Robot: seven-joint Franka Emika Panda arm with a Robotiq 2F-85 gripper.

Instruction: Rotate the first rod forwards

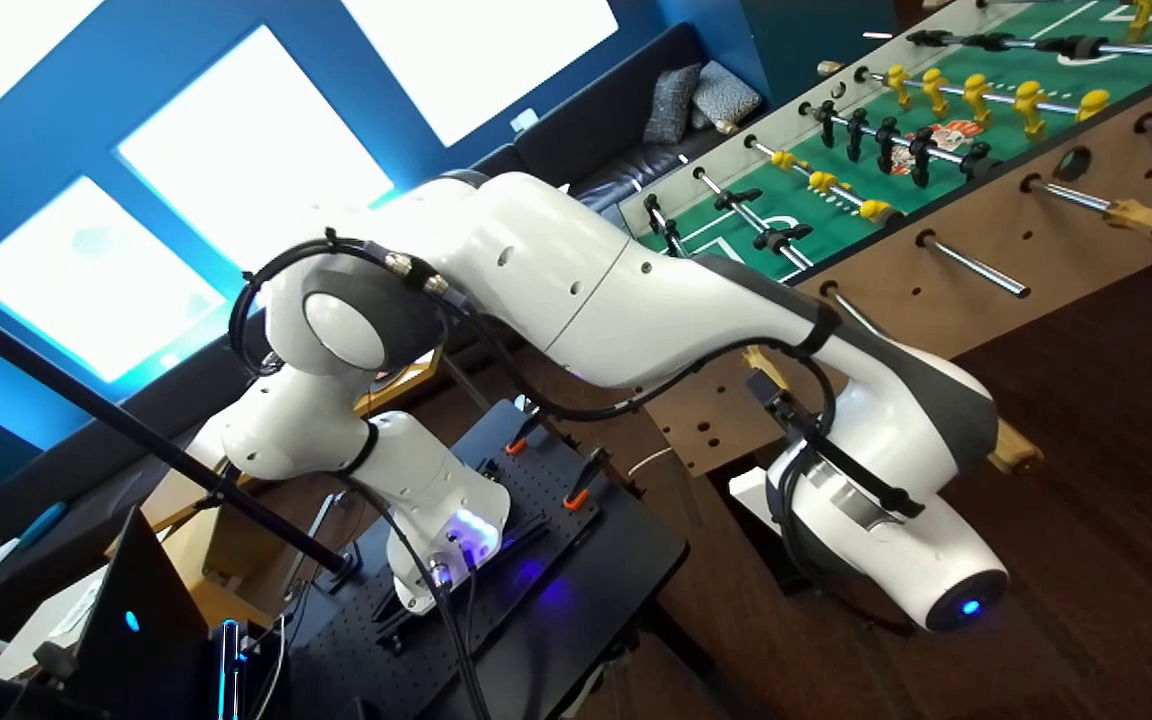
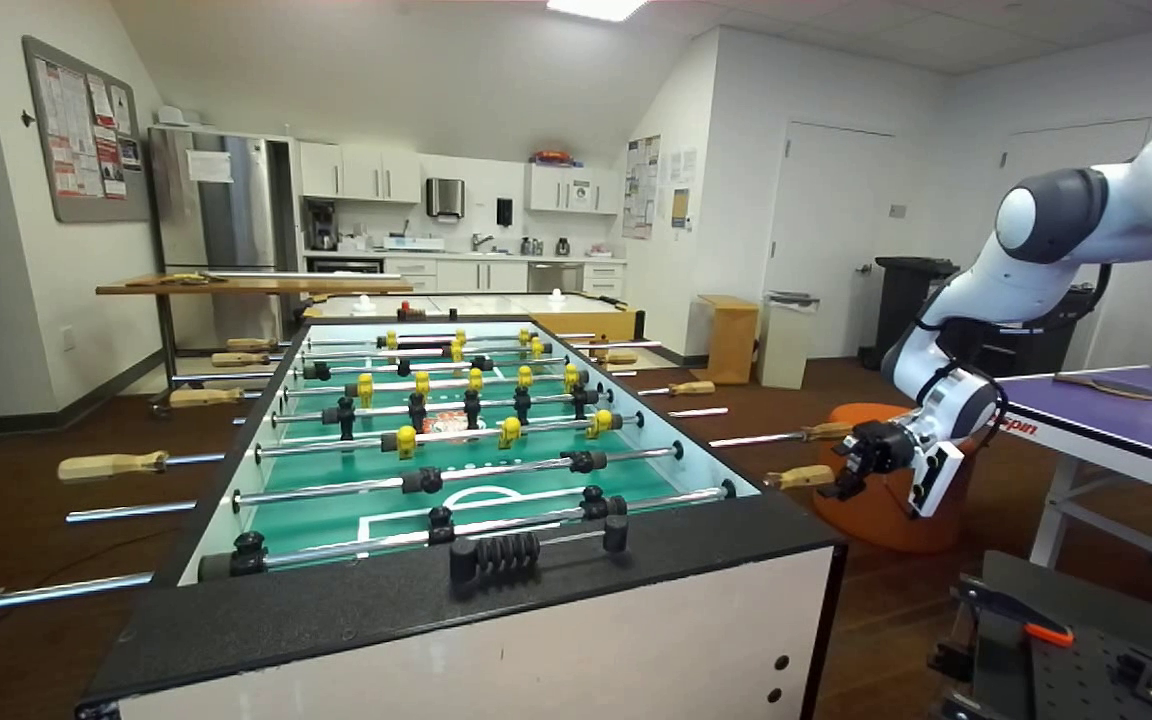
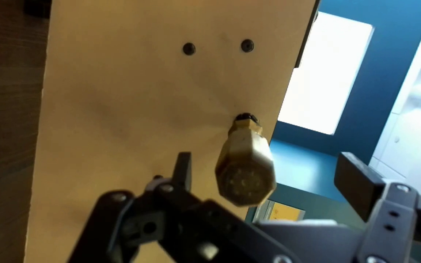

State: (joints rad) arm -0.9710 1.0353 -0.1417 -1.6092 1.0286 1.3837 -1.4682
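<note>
- The first rod (image 2: 516,522) crosses the near end of the table (image 2: 336,625), and its wooden handle (image 3: 247,168) sits just outside the side panel (image 3: 122,91)
- The tool (image 3: 264,157) stands wide and grips nothing, its fingers (image 3: 358,182) to either side of the handle in the wrist view; whether the handle's end is between them or only just before them I cannot tell
- The step in hand looks like lining up the grasp: centre first, since the handle lies nearer the finger on the left of the wrist view
- Then go straight in along the rod's line, so the fingers land on opposite flats of the faceted wood, not on its edges
- Grip firmly and turn about the rod's own axis; a sideways pull would probably bind it in the black bearing (image 3: 247,116)
- Mind the neighbouring handle (image 2: 824,432), which a swinging wrist might knock
- Readable writing: red letters (image 2: 1019,426) that seem to say "spin", on the white edge of a purple ping-pong top (image 2: 1136,420)
- The red-and-white emblem (image 2: 446,421) among the players and the papers (image 2: 66,130) on the notice board (image 2: 101,208) are too small to read
</note>
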